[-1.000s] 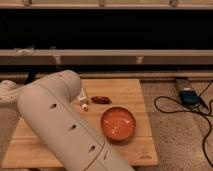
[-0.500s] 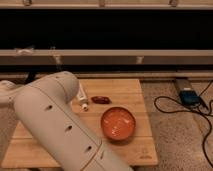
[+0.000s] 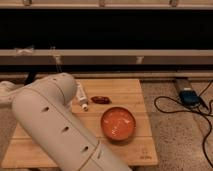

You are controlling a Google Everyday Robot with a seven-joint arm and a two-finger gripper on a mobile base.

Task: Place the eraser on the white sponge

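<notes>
My arm (image 3: 55,125) hides much of the table left of the bowl (image 3: 118,123). My gripper (image 3: 83,99) is hidden behind my arm; I cannot tell its state.

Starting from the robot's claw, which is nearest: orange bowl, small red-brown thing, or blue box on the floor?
From the gripper, over the wooden board:
1. Red-brown object, right of it.
2. Orange bowl, farther right, nearer the camera.
3. Blue box, far right on the floor.

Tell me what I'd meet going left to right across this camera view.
White robot arm → white tube lying beside it on the wooden table → small red-brown object → orange bowl → blue box on the floor.
</notes>
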